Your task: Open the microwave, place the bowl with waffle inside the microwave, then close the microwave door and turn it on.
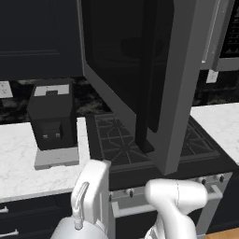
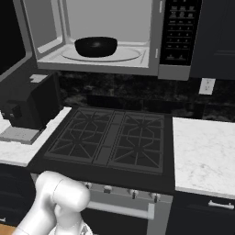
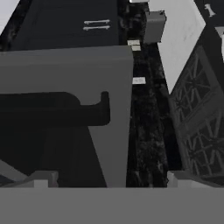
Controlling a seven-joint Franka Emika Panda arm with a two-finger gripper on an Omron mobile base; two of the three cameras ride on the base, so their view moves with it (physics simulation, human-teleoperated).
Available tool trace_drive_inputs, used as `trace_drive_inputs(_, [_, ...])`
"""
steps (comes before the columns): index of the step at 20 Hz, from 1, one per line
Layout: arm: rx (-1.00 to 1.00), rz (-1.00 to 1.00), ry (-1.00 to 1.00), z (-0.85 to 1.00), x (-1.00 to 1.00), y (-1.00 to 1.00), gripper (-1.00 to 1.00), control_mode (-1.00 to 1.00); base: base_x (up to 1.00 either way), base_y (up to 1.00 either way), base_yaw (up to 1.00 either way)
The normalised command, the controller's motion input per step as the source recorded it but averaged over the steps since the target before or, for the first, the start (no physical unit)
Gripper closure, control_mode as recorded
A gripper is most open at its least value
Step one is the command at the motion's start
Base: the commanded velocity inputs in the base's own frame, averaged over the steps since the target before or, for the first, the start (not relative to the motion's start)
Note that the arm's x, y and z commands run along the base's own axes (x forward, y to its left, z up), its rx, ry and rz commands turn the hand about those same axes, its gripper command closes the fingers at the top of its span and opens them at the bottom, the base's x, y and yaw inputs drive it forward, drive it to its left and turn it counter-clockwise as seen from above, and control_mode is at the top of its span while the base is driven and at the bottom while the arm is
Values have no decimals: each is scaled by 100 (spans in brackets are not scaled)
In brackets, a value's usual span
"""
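I see the microwave (image 2: 110,41) with a light grey interior and a black control panel with pale markings. The bowl with waffle (image 2: 96,46) reads glossy black. The microwave door (image 1: 154,79) has a mid-grey frame around dark glass. The stove (image 2: 110,140) is black with dark grey grates. The counter (image 2: 202,151) is white marble with faint grey veining. The coffee machine (image 1: 52,116) is black on a grey base.

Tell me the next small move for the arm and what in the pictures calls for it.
Probably bring the open gripper against the outer face of the microwave door and start pushing it shut. The bowl with waffle already sits inside the microwave, the door stands swung wide open, and the gripper holds nothing, with the door close in front of it in the hand view.
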Motion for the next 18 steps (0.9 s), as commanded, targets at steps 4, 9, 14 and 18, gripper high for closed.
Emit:
trace_drive_inputs(4, [0, -3, -1, -58, 73, 25, -100, -100, 0, 0, 0])
trace_drive_inputs(9, [0, -2, -6, -43, 70, 10, -100, -100, 0, 0, 0])
trace_drive_inputs(14, [0, -4, -13, -11, 60, 3, -100, -100, 0, 0, 0])
trace_drive_inputs(18, [0, -6, -6, -16, 90, 0, -100, -100, 0, 0, 0])
